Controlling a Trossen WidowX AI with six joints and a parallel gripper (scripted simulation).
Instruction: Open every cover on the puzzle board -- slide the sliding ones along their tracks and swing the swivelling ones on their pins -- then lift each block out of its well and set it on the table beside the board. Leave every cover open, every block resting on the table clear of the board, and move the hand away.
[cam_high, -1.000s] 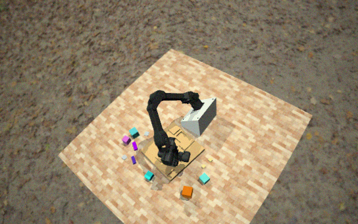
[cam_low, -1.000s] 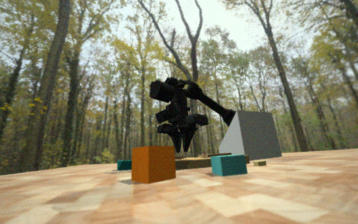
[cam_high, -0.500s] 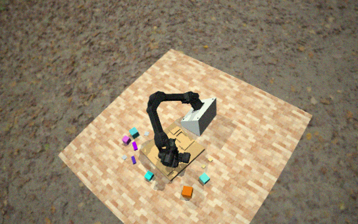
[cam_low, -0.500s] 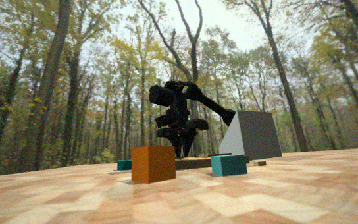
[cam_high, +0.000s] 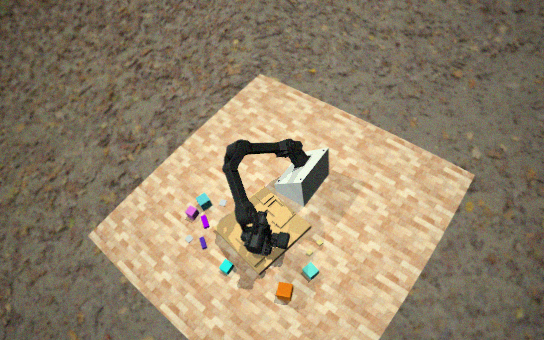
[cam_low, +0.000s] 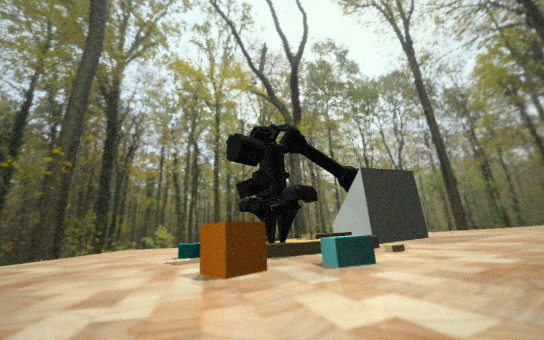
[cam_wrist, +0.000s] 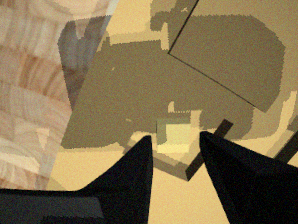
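The tan puzzle board (cam_high: 300, 228) (cam_low: 300, 249) (cam_wrist: 75, 167) lies under the arm. My gripper (cam_low: 278, 241) (cam_wrist: 175, 140) points down at the board, its fingers partly open. A pale yellow block (cam_wrist: 175, 137) sits between the fingertips in the wrist view, in a square well with dark walls, with gaps to both fingers. A flat cover panel (cam_wrist: 227, 60), outlined by a thin dark line, lies beyond the well. Another panel (cam_high: 278, 215) shows on the board's far part. Two small yellow blocks (cam_high: 309, 252) lie on the table beside the board. The hand hides part of the board in the top view.
An orange cube (cam_high: 284, 291) (cam_low: 232, 250) and a turquoise cube (cam_high: 310, 270) (cam_low: 348, 251) stand near the board. Teal (cam_high: 226, 266), magenta (cam_high: 191, 213), purple (cam_high: 205, 221) and indigo (cam_high: 203, 243) pieces lie around its other side. A grey-white wedge (cam_high: 316, 175) (cam_low: 395, 205) stands by the arm's base.
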